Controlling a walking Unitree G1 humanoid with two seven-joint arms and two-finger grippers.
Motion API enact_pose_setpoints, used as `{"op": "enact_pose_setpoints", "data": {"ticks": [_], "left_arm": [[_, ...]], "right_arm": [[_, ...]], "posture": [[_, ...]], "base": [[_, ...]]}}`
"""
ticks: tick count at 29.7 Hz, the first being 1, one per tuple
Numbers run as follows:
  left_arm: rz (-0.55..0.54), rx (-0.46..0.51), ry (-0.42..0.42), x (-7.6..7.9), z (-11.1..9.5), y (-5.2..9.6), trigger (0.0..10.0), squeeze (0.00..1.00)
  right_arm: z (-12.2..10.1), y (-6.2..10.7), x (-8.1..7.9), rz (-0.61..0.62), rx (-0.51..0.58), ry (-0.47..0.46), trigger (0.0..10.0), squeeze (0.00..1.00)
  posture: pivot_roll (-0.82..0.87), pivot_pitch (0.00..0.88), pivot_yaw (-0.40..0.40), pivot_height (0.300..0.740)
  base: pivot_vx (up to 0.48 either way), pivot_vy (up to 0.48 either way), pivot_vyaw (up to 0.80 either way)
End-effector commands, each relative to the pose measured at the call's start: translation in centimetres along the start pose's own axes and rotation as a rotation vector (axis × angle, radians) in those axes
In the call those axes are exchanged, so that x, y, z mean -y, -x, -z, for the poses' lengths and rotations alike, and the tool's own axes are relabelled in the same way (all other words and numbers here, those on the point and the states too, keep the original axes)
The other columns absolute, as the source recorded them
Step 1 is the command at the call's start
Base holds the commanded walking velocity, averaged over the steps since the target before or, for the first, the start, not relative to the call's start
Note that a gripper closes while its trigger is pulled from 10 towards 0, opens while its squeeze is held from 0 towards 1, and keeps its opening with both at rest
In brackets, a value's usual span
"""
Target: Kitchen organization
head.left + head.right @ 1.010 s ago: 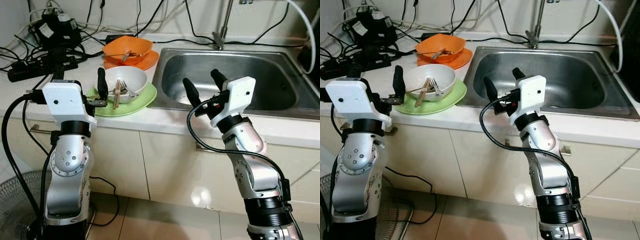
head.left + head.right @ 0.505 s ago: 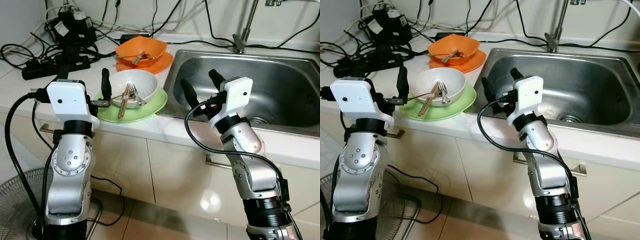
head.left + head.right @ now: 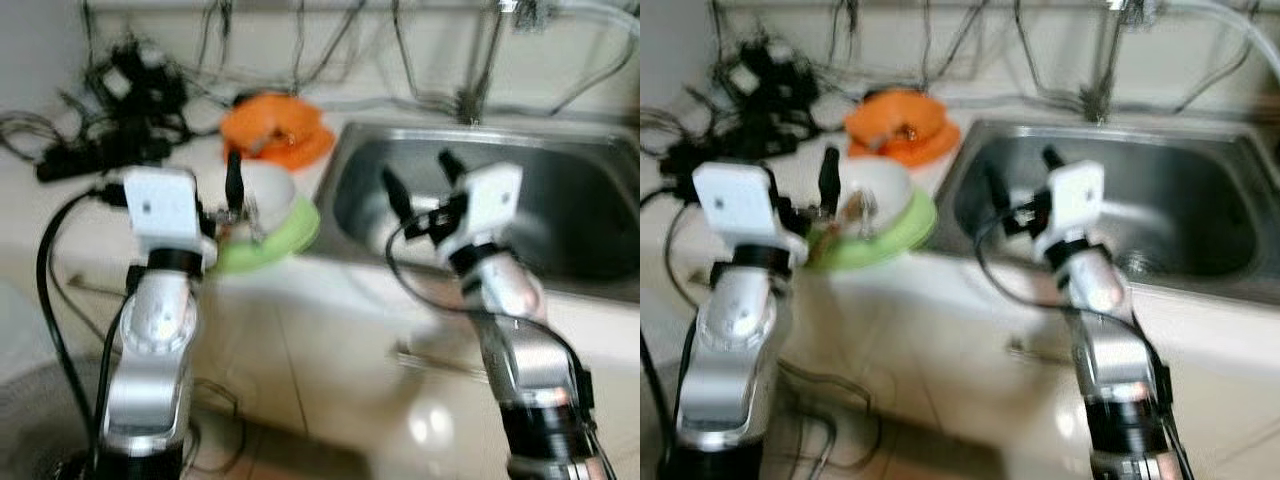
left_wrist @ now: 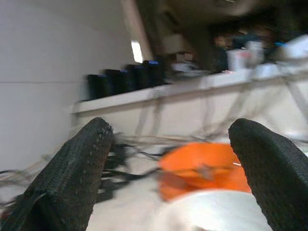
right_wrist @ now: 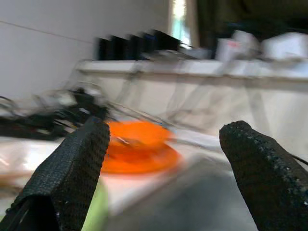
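Both head views are motion-blurred; fine detail cannot be resolved.

**Left pincer** (image 3: 232, 190): raised at the front edge of the surface (image 3: 60, 215), pointing upward. In the left wrist view its two fingers (image 4: 72, 168) stand wide apart with nothing between them. The white bowl (image 3: 272, 190) lies just beyond the pincer, touching or nearly touching it as seen from the head; contact cannot be confirmed. The bowl rests on a green plate (image 3: 275, 240) close to the front edge of the surface. Utensils (image 3: 853, 210) lie in the bowl, too blurred to identify.

**Right pincer** (image 3: 420, 180): held up in front of the sink (image 3: 590, 200), fingers spread wide and empty. In the right wrist view its fingers (image 5: 72, 163) frame the orange dishes further back.

**Other items:**
- Orange bowl (image 3: 278, 122) stacked on an orange plate (image 3: 300, 152), behind the white bowl and beside the left rim of the sink. Something lies in the bowl; it cannot be identified.
- Steel sink set into the surface to the right of the dishes, with a tap (image 3: 470, 100) at its back edge.
- Black cables and power strips (image 3: 110, 140) clustered at the back left of the surface.

**Markings:** no brand, label or writing is legible in any view.
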State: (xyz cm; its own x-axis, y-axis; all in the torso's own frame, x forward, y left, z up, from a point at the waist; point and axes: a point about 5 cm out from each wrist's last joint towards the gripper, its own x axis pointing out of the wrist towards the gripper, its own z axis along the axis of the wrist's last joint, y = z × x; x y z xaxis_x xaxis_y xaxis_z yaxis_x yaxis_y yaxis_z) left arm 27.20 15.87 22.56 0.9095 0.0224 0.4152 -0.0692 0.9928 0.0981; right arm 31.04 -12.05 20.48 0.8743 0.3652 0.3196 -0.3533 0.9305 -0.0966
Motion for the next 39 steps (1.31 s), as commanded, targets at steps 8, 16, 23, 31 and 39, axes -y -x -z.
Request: {"op": "enact_pose_setpoints", "data": {"ticks": [8,16,23,31,39], "left_arm": [[-0.016,-0.027,0.009,-0.4,0.5,0.5,10.0,0.00],[-0.004,-0.035,0.018,-0.3,0.8,0.8,10.0,0.00],[0.010,-0.065,0.020,-0.2,1.7,1.1,10.0,0.00],[0.055,-0.077,0.020,0.2,2.7,0.2,10.0,0.00],[0.051,-0.073,0.047,0.8,3.2,-0.1,10.0,0.00]], "right_arm": [[-0.3,-0.1,-1.3,-0.047,0.017,-0.006,10.0,0.00],[-0.3,-0.2,-1.3,-0.045,0.012,-0.010,10.0,0.00],[-0.3,-0.2,-1.2,-0.044,0.009,-0.009,10.0,0.00],[-0.3,0.0,-0.6,-0.021,0.012,0.008,10.0,0.00],[-0.5,0.4,0.2,-0.019,0.001,0.037,10.0,0.00]], "posture": [[-0.08,0.000,0.063,0.740],[-0.08,0.000,0.062,0.740],[-0.09,0.000,0.063,0.740],[-0.12,0.000,0.082,0.740],[-0.15,0.000,0.061,0.740]], "base": [[0.000,0.000,0.00],[0.000,0.000,0.00],[0.000,0.000,-0.08],[0.000,0.000,0.00],[0.000,0.000,0.00]]}}
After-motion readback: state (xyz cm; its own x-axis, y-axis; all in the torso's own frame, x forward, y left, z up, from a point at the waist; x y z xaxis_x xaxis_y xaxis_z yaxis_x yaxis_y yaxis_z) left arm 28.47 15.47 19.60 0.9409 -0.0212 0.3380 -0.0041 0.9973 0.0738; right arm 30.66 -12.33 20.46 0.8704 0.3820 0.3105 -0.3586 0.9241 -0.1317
